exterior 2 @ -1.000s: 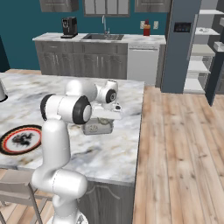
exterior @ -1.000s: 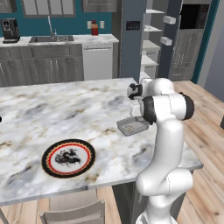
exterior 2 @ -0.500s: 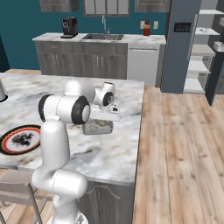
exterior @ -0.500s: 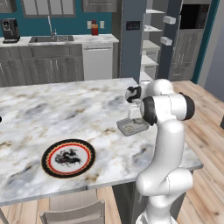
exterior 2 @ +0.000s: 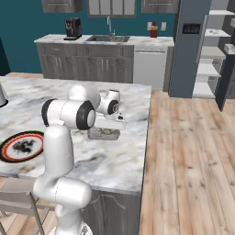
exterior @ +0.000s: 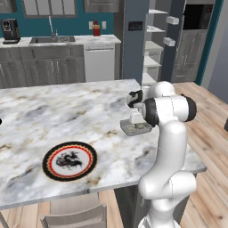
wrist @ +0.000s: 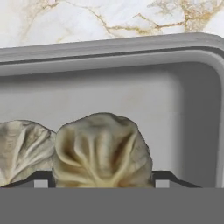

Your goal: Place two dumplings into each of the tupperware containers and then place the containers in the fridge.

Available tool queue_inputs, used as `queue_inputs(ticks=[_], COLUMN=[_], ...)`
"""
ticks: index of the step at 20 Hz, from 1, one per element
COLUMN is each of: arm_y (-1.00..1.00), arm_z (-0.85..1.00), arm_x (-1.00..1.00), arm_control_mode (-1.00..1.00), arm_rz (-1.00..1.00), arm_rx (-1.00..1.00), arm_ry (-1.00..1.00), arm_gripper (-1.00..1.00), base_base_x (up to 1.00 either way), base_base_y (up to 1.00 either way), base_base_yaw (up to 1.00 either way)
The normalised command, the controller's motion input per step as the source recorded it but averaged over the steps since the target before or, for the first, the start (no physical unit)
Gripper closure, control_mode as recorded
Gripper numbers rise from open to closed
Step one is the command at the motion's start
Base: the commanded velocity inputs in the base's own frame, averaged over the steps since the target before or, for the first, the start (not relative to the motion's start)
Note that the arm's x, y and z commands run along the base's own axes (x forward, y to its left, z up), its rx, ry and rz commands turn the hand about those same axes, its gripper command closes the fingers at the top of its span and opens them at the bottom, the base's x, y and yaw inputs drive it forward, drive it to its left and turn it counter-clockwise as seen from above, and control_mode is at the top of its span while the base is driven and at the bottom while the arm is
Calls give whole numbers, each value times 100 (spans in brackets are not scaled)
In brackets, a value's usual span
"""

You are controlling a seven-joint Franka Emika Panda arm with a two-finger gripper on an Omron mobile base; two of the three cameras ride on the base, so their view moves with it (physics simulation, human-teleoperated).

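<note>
A pale grey tupperware container (exterior: 136,129) (exterior 2: 104,134) sits near the right edge of the marble island. My gripper (exterior: 135,118) (exterior 2: 110,125) hangs straight down into it. In the hand view a tan crimped dumpling (wrist: 101,148) sits just beyond my gripper (wrist: 101,181) fingertips (wrist: 41,180), on the container's floor (wrist: 131,96). A second dumpling (wrist: 24,148) lies in the container just to its left. The slate blue fridge (exterior: 133,44) (exterior 2: 190,46) stands beyond the island, with its white shelves showing.
A round dark-rimmed plate (exterior: 70,160) (exterior 2: 23,146) lies on the island (exterior: 53,116) nearer the base. The island's right edge drops to a wooden floor (exterior 2: 183,151). Back counter with sink and coffee machine (exterior 2: 72,27) lines the far wall.
The hand has come down from above the container until the gripper reaches into it. The jaws keep the same spread.
</note>
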Motion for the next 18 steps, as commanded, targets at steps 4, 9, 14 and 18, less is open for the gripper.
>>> queue_inputs(ticks=[4,9,14,18], arm_y=[0,0,16,70], arm_z=[0,23,37,1], arm_x=[0,0,-9,-11], arm_control_mode=[-100,-100,-100,-100], arm_rz=[0,0,0,0], arm_rx=[0,0,0,0], arm_ry=[0,-3,-4,0], arm_gripper=[-100,-100,-100,-100], base_base_x=[0,0,0,0], base_base_y=[0,0,0,0], base_base_yaw=[0,0,0,0])
